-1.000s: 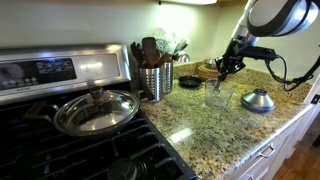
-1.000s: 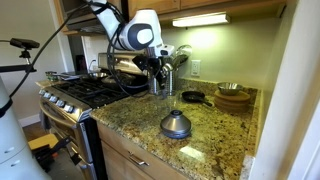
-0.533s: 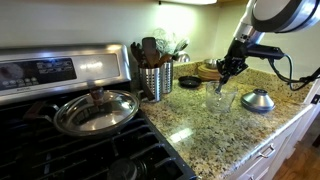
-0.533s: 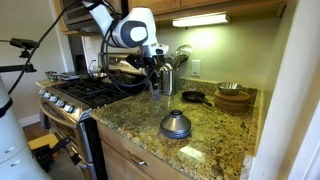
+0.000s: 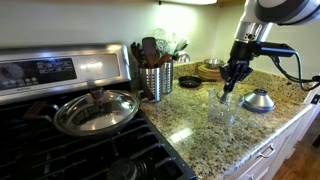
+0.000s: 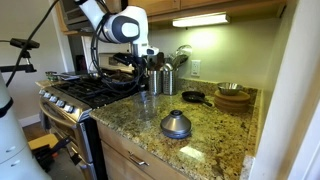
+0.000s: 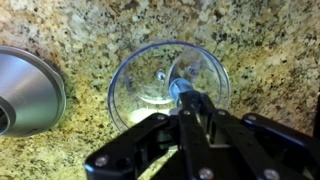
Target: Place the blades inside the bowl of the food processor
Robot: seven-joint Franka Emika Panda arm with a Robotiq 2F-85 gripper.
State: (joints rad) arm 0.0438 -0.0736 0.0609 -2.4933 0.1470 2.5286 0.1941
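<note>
The clear bowl of the food processor (image 7: 165, 85) stands upright on the granite counter and shows in both exterior views (image 5: 222, 108) (image 6: 146, 100). My gripper (image 7: 180, 100) hangs right above the bowl's opening, also seen in both exterior views (image 5: 232, 84) (image 6: 143, 76). Its fingers are shut on the blades (image 7: 177, 90), a small grey-blue stem that sticks out below the fingertips over the middle of the bowl. The upper part of the blades is hidden by the fingers.
A grey dome-shaped lid (image 5: 258, 100) (image 6: 176, 124) (image 7: 25, 90) lies beside the bowl. A steel utensil holder (image 5: 155, 80), a small black pan (image 6: 192, 97) and a steel bowl on a stack of round wooden boards (image 6: 232, 97) stand behind. A lidded pan (image 5: 97, 110) sits on the stove.
The gripper with the blades has moved a little towards the counter's front edge. The clear bowl under it seems to have shifted the same way.
</note>
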